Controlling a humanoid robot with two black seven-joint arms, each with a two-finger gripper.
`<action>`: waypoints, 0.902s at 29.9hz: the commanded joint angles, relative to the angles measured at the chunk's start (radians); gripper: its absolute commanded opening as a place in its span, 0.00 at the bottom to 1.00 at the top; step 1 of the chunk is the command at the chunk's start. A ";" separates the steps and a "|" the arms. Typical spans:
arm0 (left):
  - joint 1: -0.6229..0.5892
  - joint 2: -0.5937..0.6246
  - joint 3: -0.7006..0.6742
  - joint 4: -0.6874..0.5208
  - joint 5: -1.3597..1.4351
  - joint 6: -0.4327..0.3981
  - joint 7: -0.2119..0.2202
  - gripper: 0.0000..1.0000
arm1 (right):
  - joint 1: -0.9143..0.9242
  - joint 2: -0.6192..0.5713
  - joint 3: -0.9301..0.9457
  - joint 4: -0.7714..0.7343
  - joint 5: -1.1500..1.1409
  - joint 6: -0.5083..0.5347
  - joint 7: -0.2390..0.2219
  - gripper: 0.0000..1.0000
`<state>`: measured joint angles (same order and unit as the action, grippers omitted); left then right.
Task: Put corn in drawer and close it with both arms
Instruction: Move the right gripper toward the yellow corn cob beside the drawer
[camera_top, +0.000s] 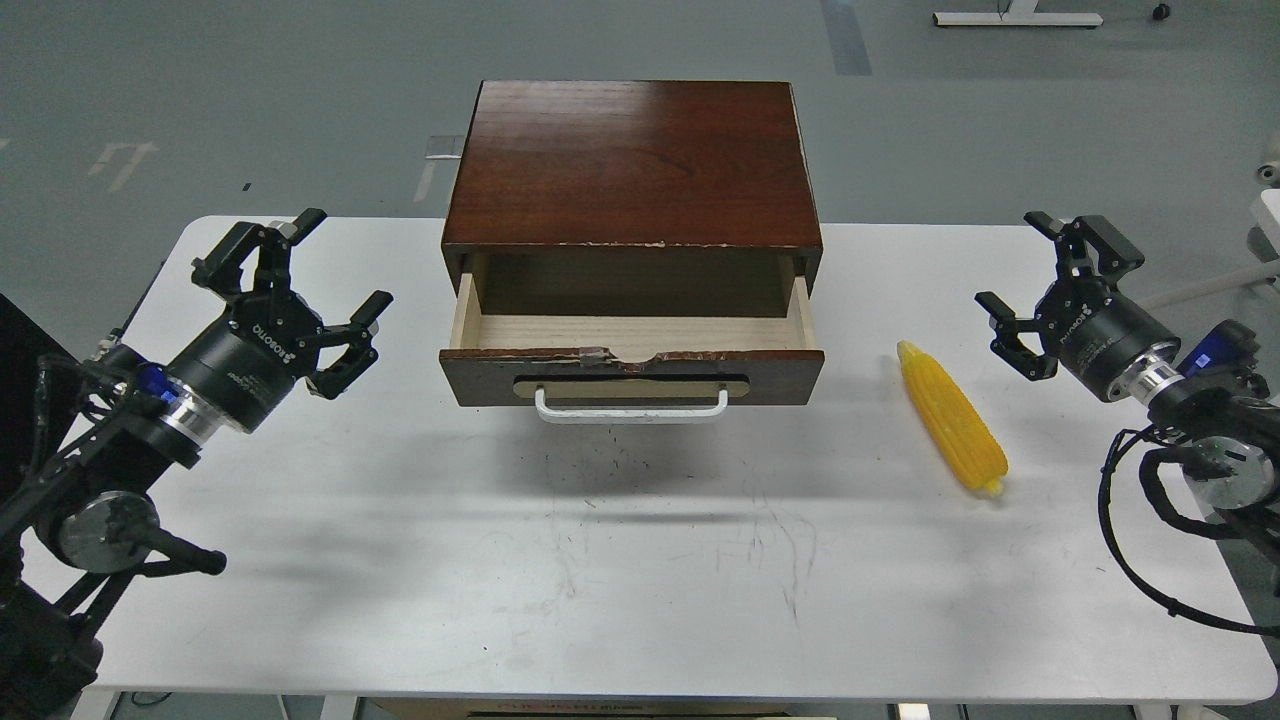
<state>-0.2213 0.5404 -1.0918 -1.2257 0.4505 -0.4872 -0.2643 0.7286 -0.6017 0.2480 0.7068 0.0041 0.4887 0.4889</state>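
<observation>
The yellow corn (952, 418) lies on the white table, right of the drawer, its tapered tip pointing away from me. The dark red-brown drawer (632, 372) stands pulled out of its cabinet (632, 165); its pale wood inside holds nothing, and the white bar handle (631, 407) faces me. My left gripper (345, 285) hovers open left of the drawer, fingers spread with nothing between them. My right gripper (1028, 285) is open too, just right of the corn and apart from it.
The white table (620, 560) carries scuff marks in front of the drawer. Its front edge runs along the bottom of the view. Black cables loop beside my right arm (1190, 385). Grey floor lies beyond the table.
</observation>
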 joint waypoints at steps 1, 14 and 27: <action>0.013 0.003 -0.002 -0.003 0.004 0.001 -0.003 0.99 | 0.002 0.000 -0.001 0.000 -0.003 0.000 0.000 1.00; 0.007 0.007 0.000 0.035 0.002 -0.001 -0.001 0.99 | 0.089 -0.046 -0.006 0.014 -0.123 0.000 0.000 1.00; -0.001 0.026 0.004 0.049 0.000 -0.001 -0.009 0.99 | 0.302 -0.119 -0.061 0.043 -1.010 0.000 0.000 1.00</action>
<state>-0.2225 0.5683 -1.0914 -1.1712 0.4497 -0.4886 -0.2730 0.9953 -0.7207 0.2233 0.7397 -0.8527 0.4890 0.4886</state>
